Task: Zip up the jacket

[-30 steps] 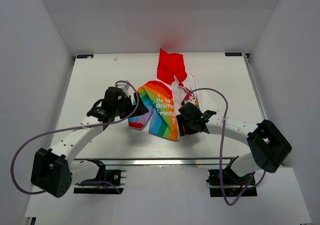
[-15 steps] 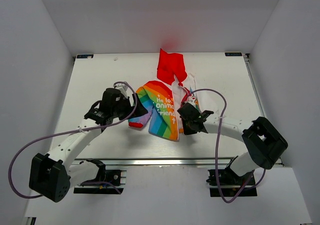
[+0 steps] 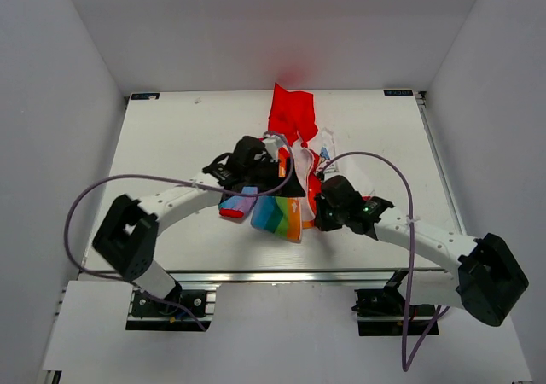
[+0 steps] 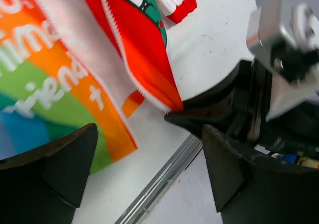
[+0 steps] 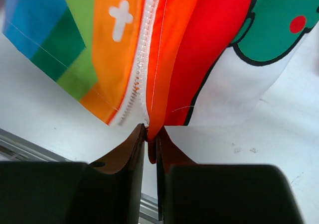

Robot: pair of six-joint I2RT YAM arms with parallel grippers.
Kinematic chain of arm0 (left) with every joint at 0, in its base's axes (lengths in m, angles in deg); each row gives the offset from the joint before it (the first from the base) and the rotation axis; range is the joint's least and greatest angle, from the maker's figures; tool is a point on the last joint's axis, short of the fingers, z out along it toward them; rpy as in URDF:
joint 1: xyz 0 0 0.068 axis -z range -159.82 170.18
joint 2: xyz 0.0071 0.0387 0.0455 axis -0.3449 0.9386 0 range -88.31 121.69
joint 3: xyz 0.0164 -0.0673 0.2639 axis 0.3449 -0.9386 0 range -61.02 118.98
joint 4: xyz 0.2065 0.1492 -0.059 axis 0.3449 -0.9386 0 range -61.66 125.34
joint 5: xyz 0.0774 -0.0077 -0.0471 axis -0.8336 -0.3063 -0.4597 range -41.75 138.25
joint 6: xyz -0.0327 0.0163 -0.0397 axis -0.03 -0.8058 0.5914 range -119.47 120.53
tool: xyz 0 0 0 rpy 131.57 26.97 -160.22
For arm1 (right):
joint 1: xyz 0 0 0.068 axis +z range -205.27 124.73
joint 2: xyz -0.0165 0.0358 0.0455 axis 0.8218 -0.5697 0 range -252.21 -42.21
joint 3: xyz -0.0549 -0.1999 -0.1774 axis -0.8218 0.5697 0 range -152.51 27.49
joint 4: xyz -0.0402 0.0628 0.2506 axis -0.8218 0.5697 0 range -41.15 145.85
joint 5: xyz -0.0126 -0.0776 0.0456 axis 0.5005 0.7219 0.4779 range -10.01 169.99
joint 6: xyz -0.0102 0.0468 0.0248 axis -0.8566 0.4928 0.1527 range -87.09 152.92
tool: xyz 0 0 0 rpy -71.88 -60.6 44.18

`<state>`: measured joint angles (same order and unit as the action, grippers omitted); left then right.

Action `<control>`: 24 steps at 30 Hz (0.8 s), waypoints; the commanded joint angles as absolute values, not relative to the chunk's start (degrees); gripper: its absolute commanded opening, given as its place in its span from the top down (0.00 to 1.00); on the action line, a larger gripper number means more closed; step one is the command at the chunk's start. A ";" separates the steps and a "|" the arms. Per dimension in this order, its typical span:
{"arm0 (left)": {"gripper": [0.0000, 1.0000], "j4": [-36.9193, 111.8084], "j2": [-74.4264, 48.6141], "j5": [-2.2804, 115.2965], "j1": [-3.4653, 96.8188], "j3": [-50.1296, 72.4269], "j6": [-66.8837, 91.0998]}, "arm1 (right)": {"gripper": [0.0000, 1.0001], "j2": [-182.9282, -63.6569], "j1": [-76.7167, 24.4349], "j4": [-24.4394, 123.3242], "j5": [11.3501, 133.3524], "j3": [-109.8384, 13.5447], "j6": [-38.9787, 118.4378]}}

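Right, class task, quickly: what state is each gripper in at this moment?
Left gripper: jaws open, holding nothing, over the jacket.
Right gripper: jaws shut on the jacket's bottom edge, at the end of the zipper.

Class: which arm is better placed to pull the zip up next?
Probably left: the left gripper hangs open over the zipper teeth, while the right gripper is shut on the jacket's bottom corner, anchoring it.

Bare table (image 3: 171,128) is lying open left, right and on the near side of the jacket (image 3: 277,215). At its near hem the right gripper (image 5: 150,132) is pinching fabric, seemingly blocking the gap ahead of the wide-jawed left gripper (image 4: 149,139).
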<state>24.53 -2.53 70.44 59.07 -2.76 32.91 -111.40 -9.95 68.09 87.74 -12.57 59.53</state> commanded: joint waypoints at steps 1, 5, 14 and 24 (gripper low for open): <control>0.08 27.87 5.69 75.05 60.16 2.51 32.34 | 1.00 -110.07 -10.71 65.72 86.13 -10.66 59.36; 0.23 29.63 13.26 76.29 62.45 5.94 32.78 | 1.00 -110.07 -11.32 62.49 83.60 -8.90 61.91; 0.32 34.00 21.81 80.50 62.63 8.94 36.38 | 1.00 -106.46 -11.50 57.64 80.52 -3.45 65.52; 1.00 40.87 22.96 84.37 62.72 7.80 38.85 | 0.81 -105.32 -11.59 58.07 81.92 -2.31 66.40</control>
<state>36.97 24.33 81.81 62.53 7.38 38.31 -106.29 -11.43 58.96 81.51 -2.29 65.58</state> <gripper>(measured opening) 0.034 0.186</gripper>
